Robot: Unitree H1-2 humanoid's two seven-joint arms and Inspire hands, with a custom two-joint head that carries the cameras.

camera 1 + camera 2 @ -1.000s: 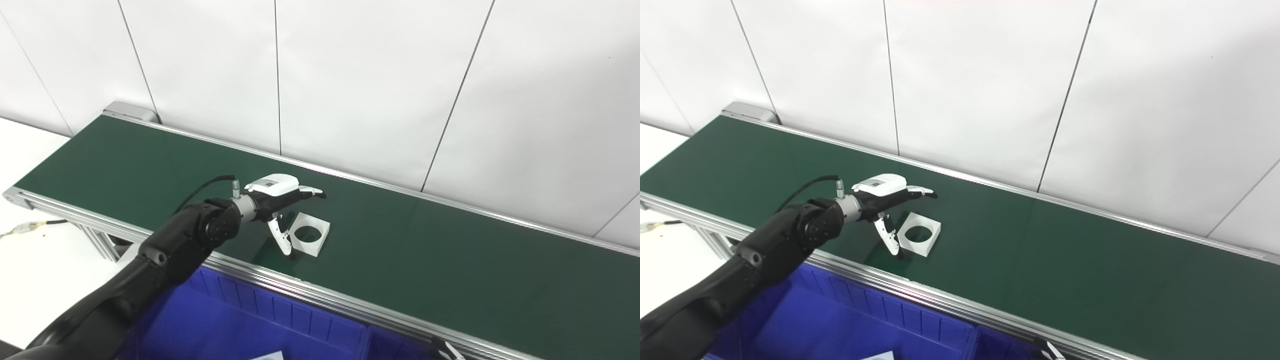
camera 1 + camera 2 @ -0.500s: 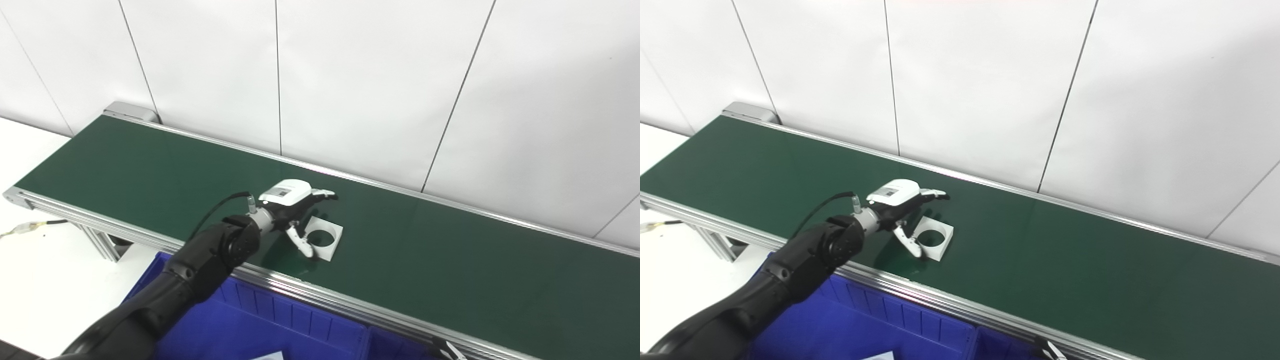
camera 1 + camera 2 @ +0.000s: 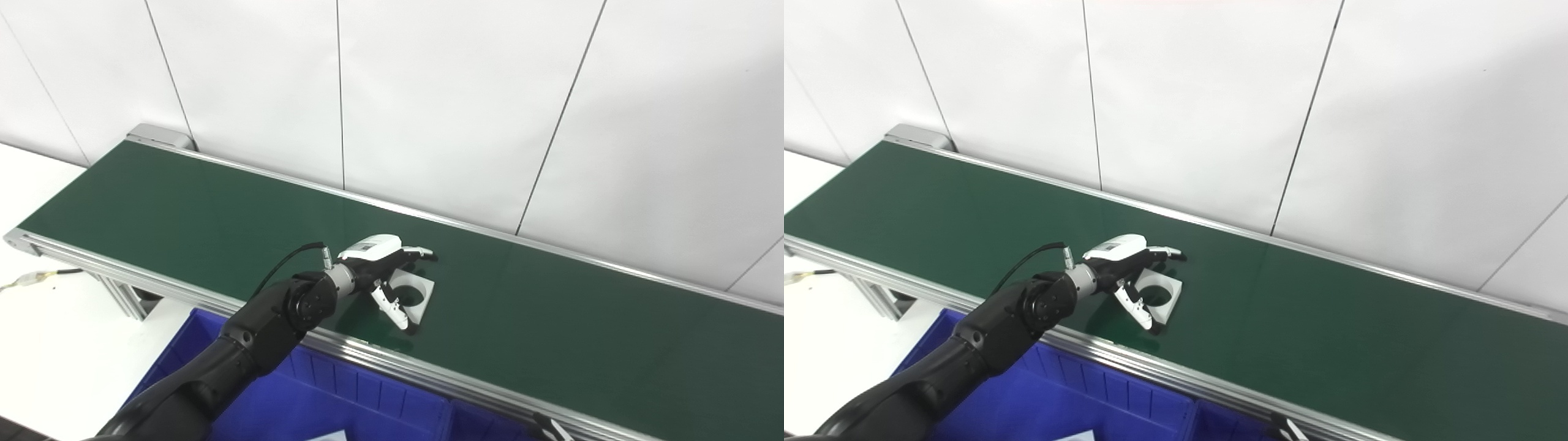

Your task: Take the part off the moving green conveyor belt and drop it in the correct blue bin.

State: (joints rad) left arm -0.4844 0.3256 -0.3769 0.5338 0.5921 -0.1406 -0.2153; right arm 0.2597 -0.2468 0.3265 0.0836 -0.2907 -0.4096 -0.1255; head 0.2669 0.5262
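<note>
Left hand (image 3: pixel 383 269) spread open around white part (image 3: pixel 420 293) on belt (image 3: pixel 184 220)

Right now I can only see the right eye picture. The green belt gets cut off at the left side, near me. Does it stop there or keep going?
Observer: It stops. In the left eye view the green belt ends at a silver near-left corner, just inside the picture.
Operator: And that little wire on the white bit, where does it go?
Observer: Your view clips most of it. Here the black wire joins a pale piece, which runs off the left edge of the picture.
</note>
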